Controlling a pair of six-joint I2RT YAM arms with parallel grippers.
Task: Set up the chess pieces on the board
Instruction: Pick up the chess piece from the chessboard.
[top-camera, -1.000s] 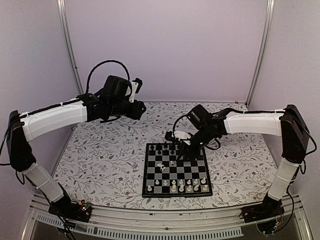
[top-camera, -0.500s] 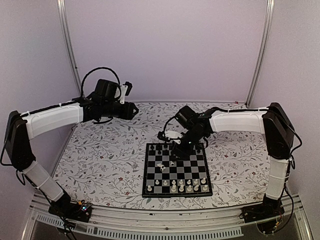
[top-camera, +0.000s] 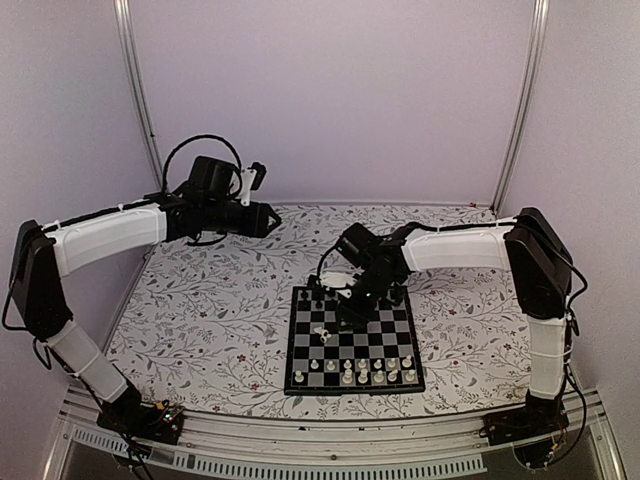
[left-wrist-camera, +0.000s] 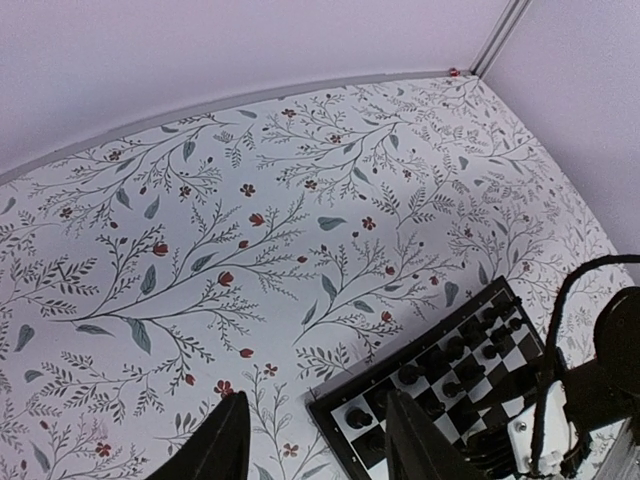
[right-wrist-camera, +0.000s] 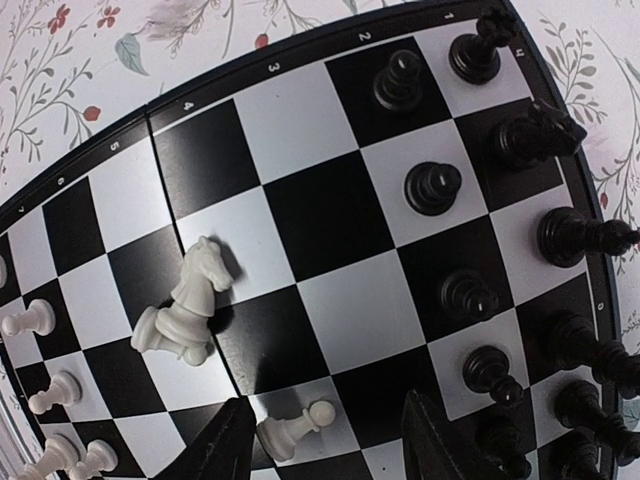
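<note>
The white-sleeved left arm (top-camera: 110, 235) at frame left and the white-sleeved right arm (top-camera: 455, 248) at frame right have matte black joints and wrist housings. A thin black cable (top-camera: 200, 138) loops beside a white plastic bracket (top-camera: 243, 181) at upper left. The left gripper (left-wrist-camera: 315, 435) and right gripper (right-wrist-camera: 330, 445) have plain black, tapered fingers.

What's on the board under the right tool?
The open right tool hangs over a toppled white pawn on the board; a fallen white knight and another white piece lie touching nearby. Its fingers hide the squares behind them.
</note>
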